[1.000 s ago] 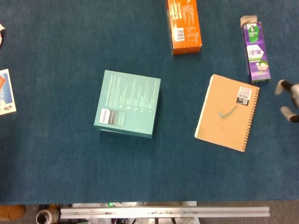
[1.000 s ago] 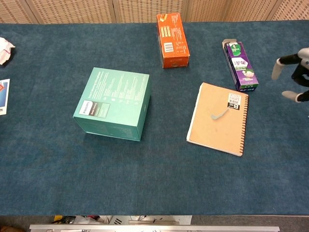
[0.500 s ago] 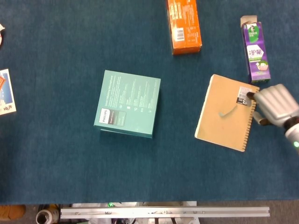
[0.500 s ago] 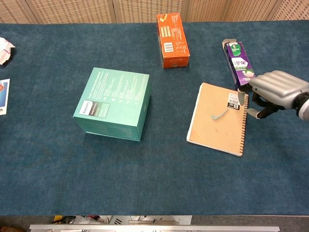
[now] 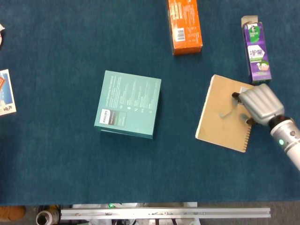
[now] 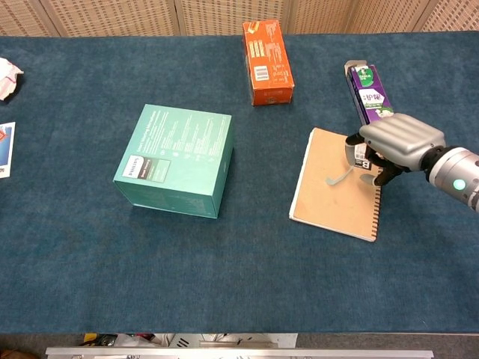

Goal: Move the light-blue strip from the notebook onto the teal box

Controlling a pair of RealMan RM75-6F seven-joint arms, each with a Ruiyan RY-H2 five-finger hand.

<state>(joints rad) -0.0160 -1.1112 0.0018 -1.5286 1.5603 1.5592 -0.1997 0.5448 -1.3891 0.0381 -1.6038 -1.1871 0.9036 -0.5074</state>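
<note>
The light-blue strip [image 5: 226, 112] [image 6: 338, 177] lies curved on the tan spiral notebook [image 5: 218, 126] [image 6: 329, 206], right of centre. My right hand [image 5: 260, 103] [image 6: 395, 142] hovers over the notebook's upper right part, its fingers curved down just beside the strip's right end. The fingers stand apart and nothing shows between them. Part of the notebook's label is hidden under the hand. The teal box [image 5: 129, 103] [image 6: 176, 157] stands to the left with a bare top. My left hand is in neither view.
An orange box [image 5: 184, 26] [image 6: 266, 51] lies at the back centre. A purple carton [image 5: 256, 51] [image 6: 372, 93] lies just behind the notebook and hand. A printed card [image 5: 4, 91] [image 6: 4, 149] and white crumpled paper [image 6: 7, 75] sit at the far left edge.
My right hand has come in from the right edge and moved left over the notebook to the strip's right end. The strip, notebook and box have not moved.
</note>
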